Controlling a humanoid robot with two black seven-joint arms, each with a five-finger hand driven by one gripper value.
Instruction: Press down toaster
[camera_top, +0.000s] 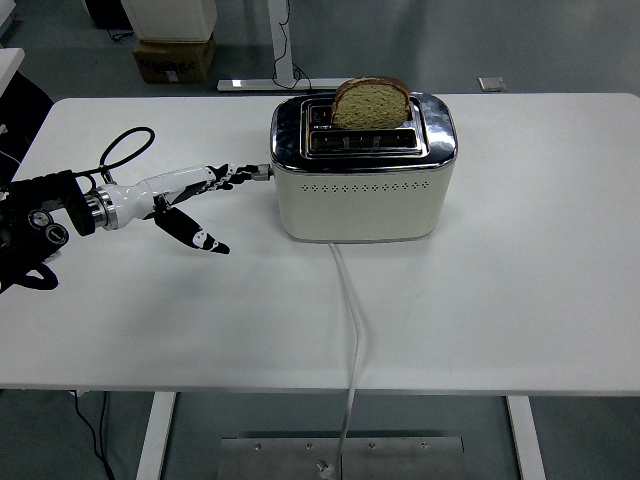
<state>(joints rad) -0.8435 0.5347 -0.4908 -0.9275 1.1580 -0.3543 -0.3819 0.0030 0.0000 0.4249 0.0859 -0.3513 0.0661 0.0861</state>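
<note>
A cream toaster (360, 195) with a chrome top stands at the middle back of the white table (500, 300). A slice of brown bread (371, 101) sticks up from its back slot. The toaster's lever (262, 172) juts from its left end. My left hand (200, 205) reaches in from the left with its fingers spread; the outstretched fingertips (240, 174) touch the lever, and the thumb (195, 237) points down toward the table. The right arm is out of view.
The toaster's white power cord (352, 330) runs from its front over the table's near edge. A black cable loop (122, 150) arcs above my left wrist. Cardboard boxes (173, 57) sit on the floor behind the table.
</note>
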